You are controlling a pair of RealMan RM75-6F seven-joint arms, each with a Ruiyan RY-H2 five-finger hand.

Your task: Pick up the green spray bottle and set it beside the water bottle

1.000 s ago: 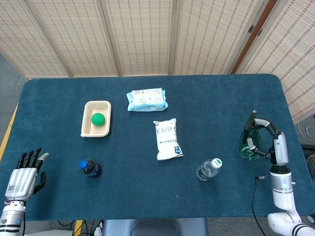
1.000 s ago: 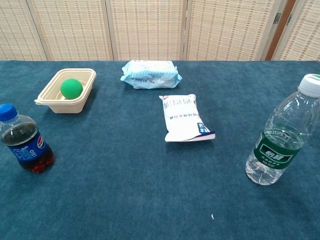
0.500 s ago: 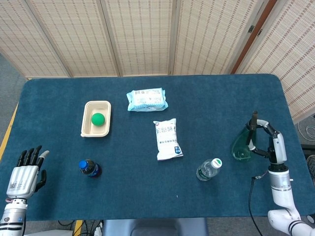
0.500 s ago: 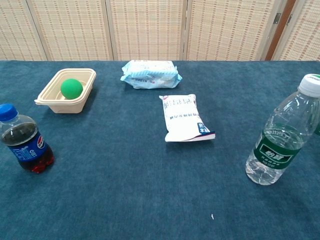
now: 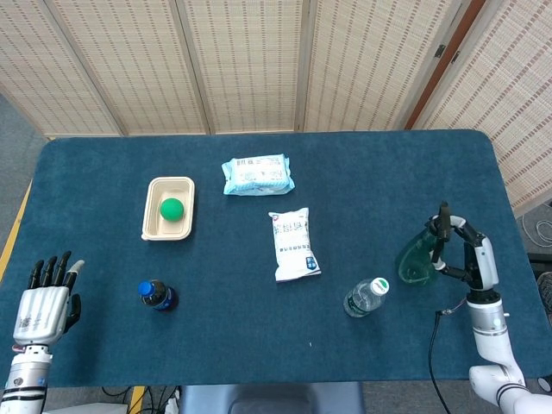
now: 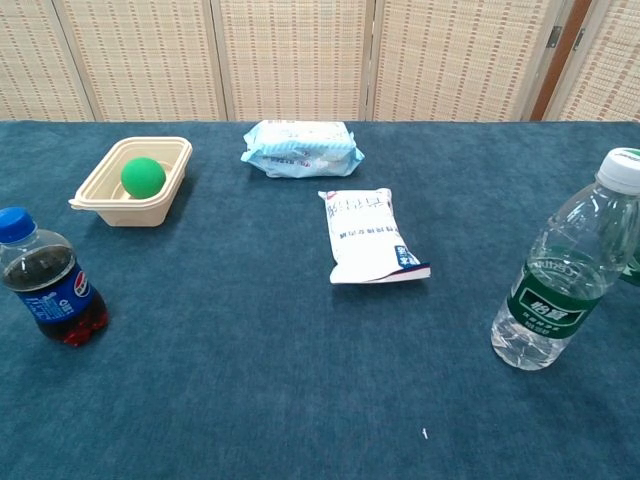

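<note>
Only the head view shows the right robot hand [image 5: 466, 257] gripping the green spray bottle [image 5: 417, 260].

Three bottles show: one green spray bottle [image 5: 417, 260] at the right of the frame, one clear water bottle [image 5: 365, 297] lower right, and one dark cola bottle [image 5: 158, 295] lower left. Two soft packs lie near the centre: one pale blue wipes pack [image 5: 257, 175] and one white pouch [image 5: 293, 244]. One beige tray [image 5: 152, 214] sits left of centre, with one green ball [image 5: 172, 209] inside.
</note>
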